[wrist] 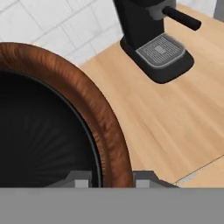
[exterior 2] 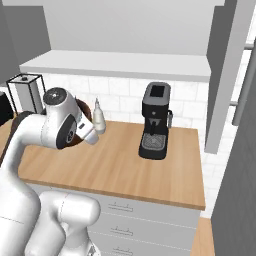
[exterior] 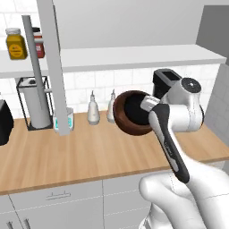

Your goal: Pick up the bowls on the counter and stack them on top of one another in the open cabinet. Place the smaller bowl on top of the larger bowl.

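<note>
Left base view, taken from the left: on the white shelf of the cabinet (exterior: 134,56), at far left, an orange jar (exterior: 15,43) and a red jar (exterior: 39,45), with the thin grey door panel (exterior: 53,67) hanging in front of them. Lower, along the far wall on the counter (exterior: 89,152), a paper towel stand (exterior: 35,103), a glass (exterior: 63,120), then two white bottles (exterior: 93,109). Just right of the bottles, and clear above the counter, the larger bowl (exterior: 127,129), tipped on its side with the mouth turned toward the near side. Held at its right rim by the gripper (exterior: 144,105): jaws closed narrow over the wooden wall, with the brown rim passing between the two dark tips in the hand view. Black inside the brown rim; cannot tell whether that is the smaller bowl nested there or only a dark interior. Further right, behind the arm, a black coffee machine (exterior: 165,80). For the coming move, as a judgement: shelf above the hand and farther toward the wall, so probably a lift, a turn of the wrist to bring the mouth upward, then a push over the shelf edge. Some risk of knocking the shelf front with the lower rim.
</note>
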